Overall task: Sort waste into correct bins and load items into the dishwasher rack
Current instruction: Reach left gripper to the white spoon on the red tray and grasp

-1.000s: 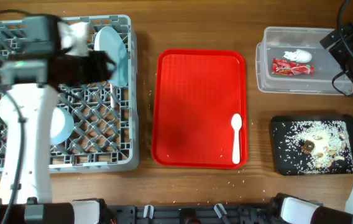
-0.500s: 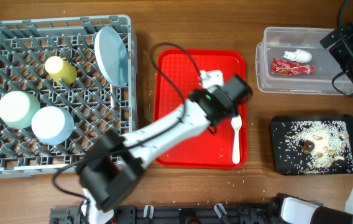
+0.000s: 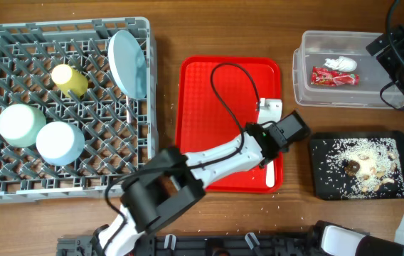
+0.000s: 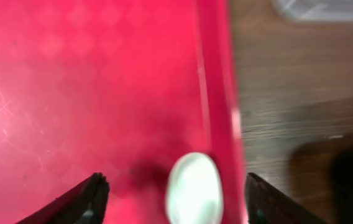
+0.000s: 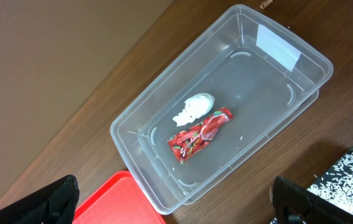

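Observation:
My left gripper [image 3: 277, 139] is open and low over the right side of the red serving tray [image 3: 216, 121]. In the left wrist view its fingers [image 4: 176, 186] straddle the bowl of the white spoon [image 4: 192, 196] without touching it. The spoon's handle [image 3: 270, 176] shows beyond the gripper. The grey dishwasher rack [image 3: 17, 186] holds the yellow cup [image 3: 69, 80], pale green bowl [image 3: 20, 124], light blue bowl [image 3: 60, 142] and the upright plate [image 3: 127, 64]. The clear tub [image 3: 305, 85] holds the red wrapper [image 3: 333, 76] and white tissue [image 3: 341, 64]. My right gripper [image 3: 400, 50] is open and empty above the tub [image 5: 176, 199].
The black tray [image 3: 319, 178] at the front right holds rice and brown scraps [image 3: 362, 167]. No loose rice grains lie on the wood in front of the red tray. My left arm's cable loops over the tray.
My left arm has swung from the rack across to the red tray, then on to its right edge over the spoon. The right arm has not moved.

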Robot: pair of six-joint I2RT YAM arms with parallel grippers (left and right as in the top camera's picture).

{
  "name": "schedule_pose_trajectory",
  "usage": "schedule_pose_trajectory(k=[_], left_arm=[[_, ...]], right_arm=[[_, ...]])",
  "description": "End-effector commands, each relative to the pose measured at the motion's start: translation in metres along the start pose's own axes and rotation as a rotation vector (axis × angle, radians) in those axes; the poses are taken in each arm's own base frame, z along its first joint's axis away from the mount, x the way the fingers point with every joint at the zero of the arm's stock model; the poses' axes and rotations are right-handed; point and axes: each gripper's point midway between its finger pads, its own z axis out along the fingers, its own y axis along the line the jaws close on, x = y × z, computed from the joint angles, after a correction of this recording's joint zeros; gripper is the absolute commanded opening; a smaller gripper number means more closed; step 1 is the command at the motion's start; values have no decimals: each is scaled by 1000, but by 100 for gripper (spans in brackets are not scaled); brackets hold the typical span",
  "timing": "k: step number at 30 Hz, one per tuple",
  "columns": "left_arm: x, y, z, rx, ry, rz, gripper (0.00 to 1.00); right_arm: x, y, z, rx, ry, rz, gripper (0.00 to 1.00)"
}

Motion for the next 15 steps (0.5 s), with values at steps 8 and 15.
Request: schedule_pose_trajectory(k=[8, 15], left_arm=[[57, -22, -14, -52, 8, 183, 54], [59, -18, -15, -74, 9, 194, 45]], right_arm=[[-1, -4, -4, 18, -17, -2, 100], [-1, -4, -4, 18, -17, -2, 100]])
